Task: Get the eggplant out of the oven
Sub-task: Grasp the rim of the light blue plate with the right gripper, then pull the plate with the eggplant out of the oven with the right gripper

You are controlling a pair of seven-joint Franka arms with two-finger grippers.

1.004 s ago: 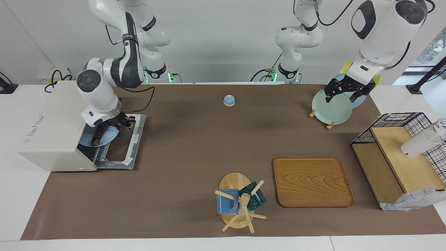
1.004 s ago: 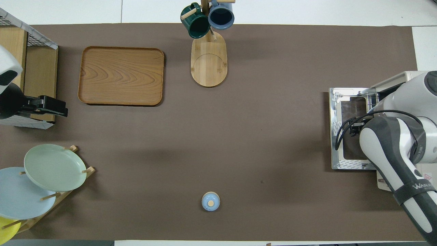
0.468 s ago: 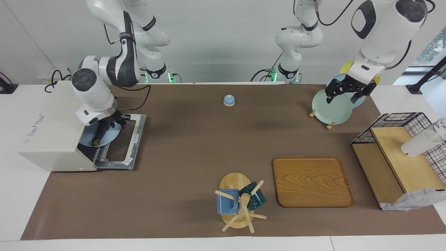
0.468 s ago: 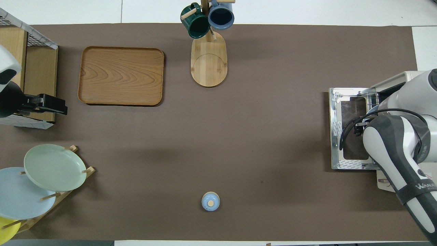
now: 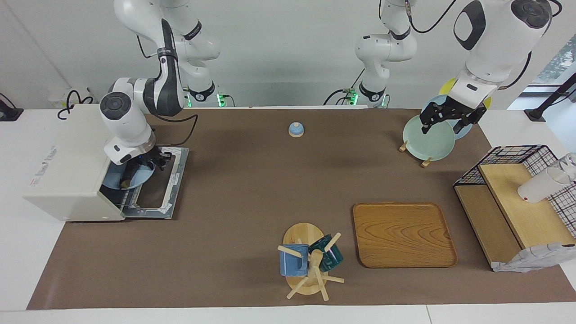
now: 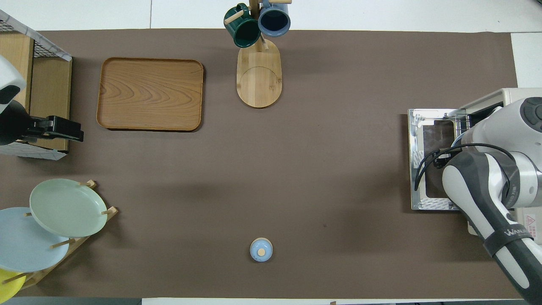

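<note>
Much of the oven's mouth was hidden: in the overhead view the right arm covered most of it, and in the facing view the wrist screened the part of the opening nearest the robots. The oven stood at the right arm's end of the table with its door folded flat onto the brown mat. Just inside, a pale blue plate lay on the rack, and across it the eggplant showed only as a dark strip ending in a greenish stem tip; its upper end vanished under the right gripper. That gripper sat low at the oven's mouth, right over the eggplant, but whether its jaws were clenched on it, touching it or still apart could not be told. The left gripper waited, well apart from the oven at the left arm's end of the table, hanging near the wooden shelf, jaws spread wide and holding nothing
</note>
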